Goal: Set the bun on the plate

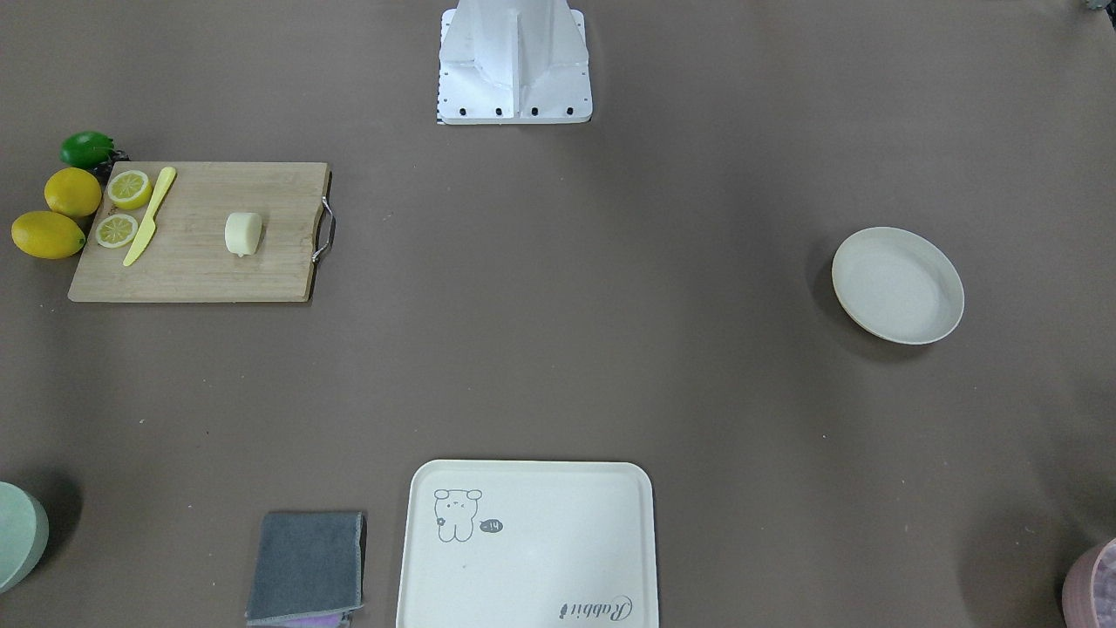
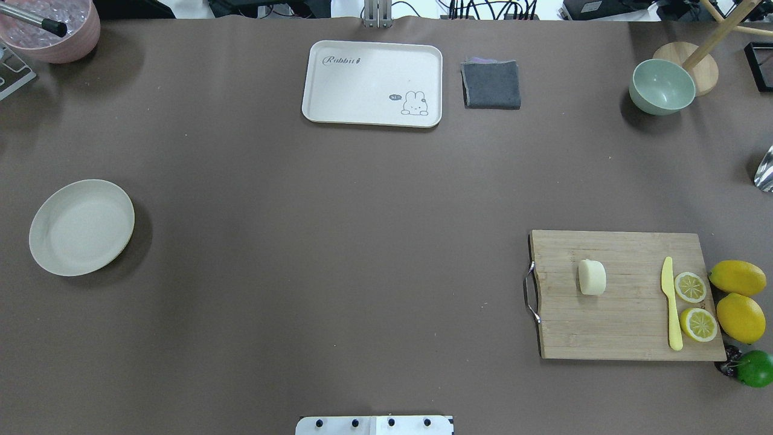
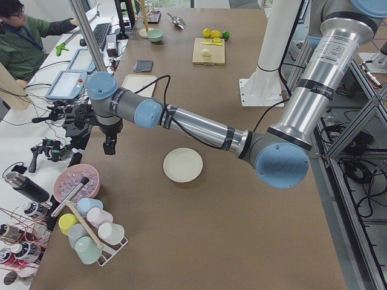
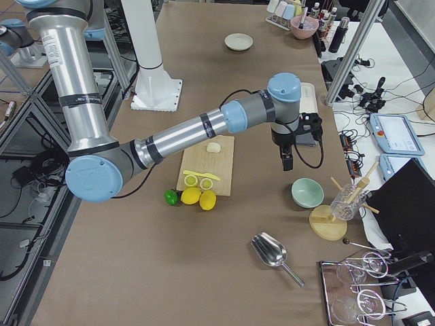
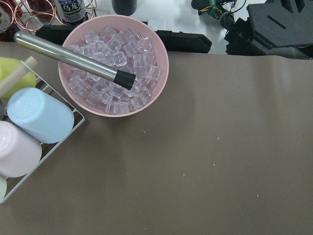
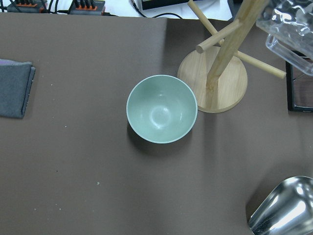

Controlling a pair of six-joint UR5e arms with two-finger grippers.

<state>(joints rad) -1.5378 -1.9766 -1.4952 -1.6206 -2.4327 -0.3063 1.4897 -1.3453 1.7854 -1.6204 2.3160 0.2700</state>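
The bun (image 2: 592,277) is a pale cream lump lying on a wooden cutting board (image 2: 622,329) at the table's right side; it also shows in the front view (image 1: 243,234). The plate (image 2: 81,227), round and cream-white with nothing on it, sits far to the left (image 1: 898,285). My left gripper (image 3: 109,145) hangs beyond the plate, over the table's far edge by a pink bowl. My right gripper (image 4: 287,161) hangs past the board, above a green bowl. Both show only in the side views, so I cannot tell whether they are open or shut.
A cream tray (image 2: 362,78) and a folded grey cloth (image 2: 491,84) lie at the far edge. The green bowl (image 6: 162,108), a wooden stand (image 6: 215,83) and a metal scoop (image 6: 283,208) are at the far right. Ice fills the pink bowl (image 5: 113,63). A yellow knife (image 2: 670,302), lemons and a lime crowd the board's right end.
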